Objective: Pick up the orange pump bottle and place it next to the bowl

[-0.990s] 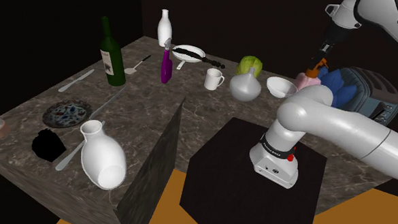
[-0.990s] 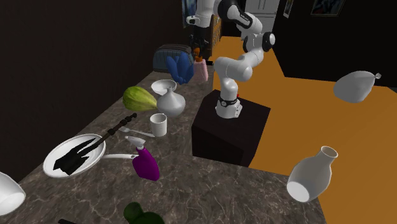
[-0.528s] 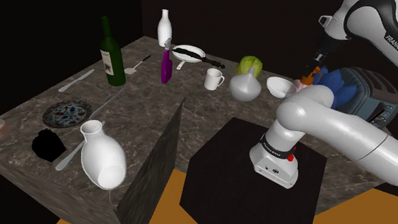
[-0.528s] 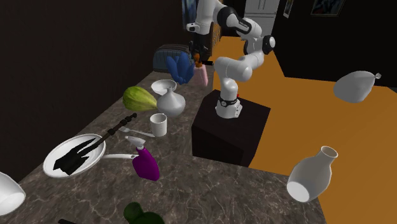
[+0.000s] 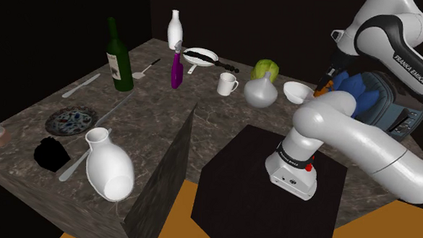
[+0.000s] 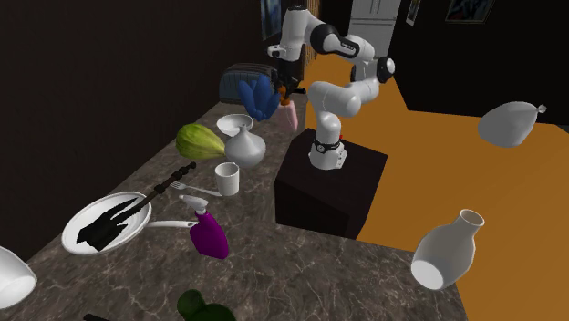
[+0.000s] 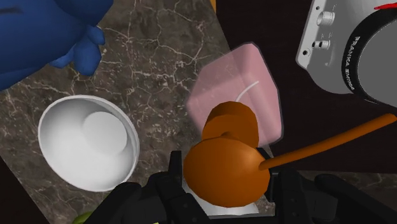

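Gripper is holding pump bottle (image 7: 238,95), fingers (image 7: 167,191) flanking its orange head. Bottle w/ pink see-thru body is hanging tilted from gripper. White bowl (image 7: 89,149), bare inside, is sitting just beside.

The arm (image 5: 354,134) is white and rounded with dark joints, and white letters FRANKA EMIKA run along a black band on one link. Its base ring (image 5: 294,168) carries small white print and a red dot; the gripper (image 7: 229,184) is all black
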{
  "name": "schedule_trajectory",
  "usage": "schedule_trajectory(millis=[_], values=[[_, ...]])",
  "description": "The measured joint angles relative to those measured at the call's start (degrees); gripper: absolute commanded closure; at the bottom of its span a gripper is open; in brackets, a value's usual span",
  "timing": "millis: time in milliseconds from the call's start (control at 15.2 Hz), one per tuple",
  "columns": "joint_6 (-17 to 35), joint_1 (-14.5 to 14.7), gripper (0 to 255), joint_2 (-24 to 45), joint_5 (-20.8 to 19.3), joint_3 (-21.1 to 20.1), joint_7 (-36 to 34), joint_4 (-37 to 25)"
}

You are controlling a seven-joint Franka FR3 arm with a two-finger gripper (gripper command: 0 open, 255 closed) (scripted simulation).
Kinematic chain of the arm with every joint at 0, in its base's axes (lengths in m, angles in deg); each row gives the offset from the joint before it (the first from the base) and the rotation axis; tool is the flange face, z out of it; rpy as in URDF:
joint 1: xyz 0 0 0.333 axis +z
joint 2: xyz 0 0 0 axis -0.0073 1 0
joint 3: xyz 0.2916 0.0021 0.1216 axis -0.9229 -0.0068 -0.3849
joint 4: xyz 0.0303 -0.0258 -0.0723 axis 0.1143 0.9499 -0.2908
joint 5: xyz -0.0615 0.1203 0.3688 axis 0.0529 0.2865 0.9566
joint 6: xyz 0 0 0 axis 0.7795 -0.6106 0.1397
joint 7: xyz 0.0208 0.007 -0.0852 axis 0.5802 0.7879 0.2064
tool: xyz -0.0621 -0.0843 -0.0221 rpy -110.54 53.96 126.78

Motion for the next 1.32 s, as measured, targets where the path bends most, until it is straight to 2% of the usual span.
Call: schedule_trajectory(millis=[660,1056,1122,1320], values=[[2.2,-4.3,255,-4.9,-6.1,6.9,0.7,7.5],[2.2,-4.9,255,-5.5,-6.9,7.7,1.0,8.2],[2.2,-4.9,0,-5.5,-6.9,7.7,1.0,8.2],[2.2,-4.9,0,-5.5,-6.9,7.7,1.0,8.2]])
